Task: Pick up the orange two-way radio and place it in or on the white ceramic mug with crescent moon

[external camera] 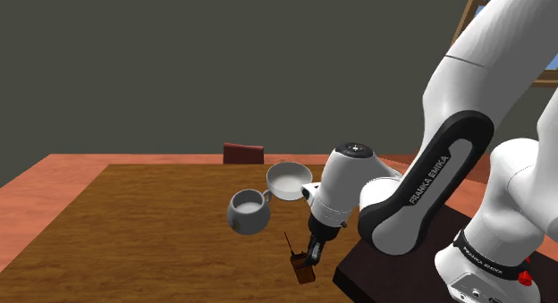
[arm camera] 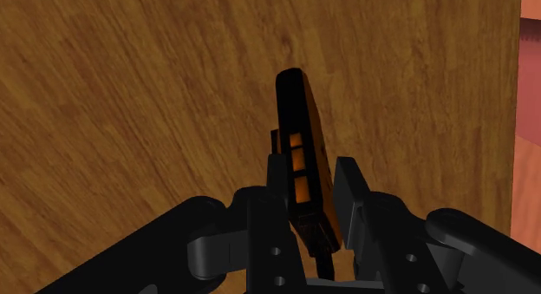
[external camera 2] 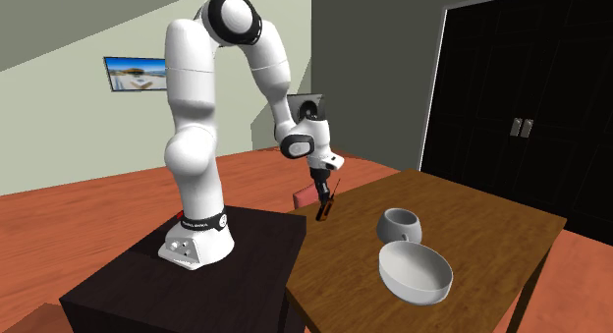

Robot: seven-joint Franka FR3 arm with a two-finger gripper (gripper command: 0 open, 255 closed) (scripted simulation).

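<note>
Orange-and-black slim two-way radio [arm camera: 303,153] pinched across its narrow sides by closed black hand [arm camera: 312,171], low over brown wooden counter [external camera: 134,221], likely readied for carrying to white rounded mug [external camera: 249,212] nearby.

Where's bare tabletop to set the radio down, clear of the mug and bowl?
Widest bare wood: the table on the shoulder view's left of the mug. A smaller patch lies between mug and gripper, which clasps the radio. Crowded: mug and bowl sit close together.

The table [arm camera: 130,93] shows brown wood grain with a soft sheen. The mug [external camera: 248,212] and the bowl [external camera: 289,179] look smooth, slightly glossy. The two-way radio [arm camera: 302,119] has a smooth shell.
</note>
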